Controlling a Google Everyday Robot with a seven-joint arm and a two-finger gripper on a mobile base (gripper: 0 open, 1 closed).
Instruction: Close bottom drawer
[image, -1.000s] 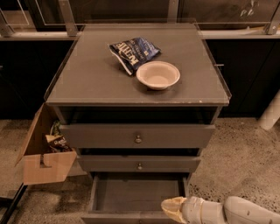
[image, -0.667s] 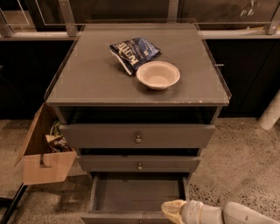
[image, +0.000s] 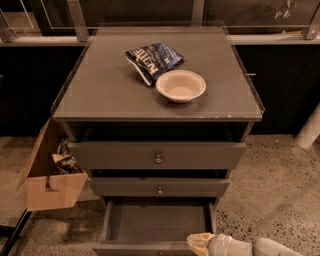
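Note:
The grey-brown cabinet (image: 150, 90) has three drawers. The bottom drawer (image: 155, 222) is pulled out towards me, empty inside, its front edge at the frame's bottom; its knob is cut off from view. My gripper (image: 200, 244) comes in from the bottom right, its cream-coloured tip at the right end of the drawer's front edge. The top drawer (image: 157, 155) and middle drawer (image: 159, 186) stand pushed in further, each with a small round knob.
A dark blue chip bag (image: 152, 60) and a cream bowl (image: 180, 85) lie on the cabinet top. An open cardboard box (image: 50, 175) with items stands on the floor left of the cabinet. A white post (image: 310, 127) is at right.
My gripper has slid slightly lower along the drawer's front edge. The drawer looks unchanged.

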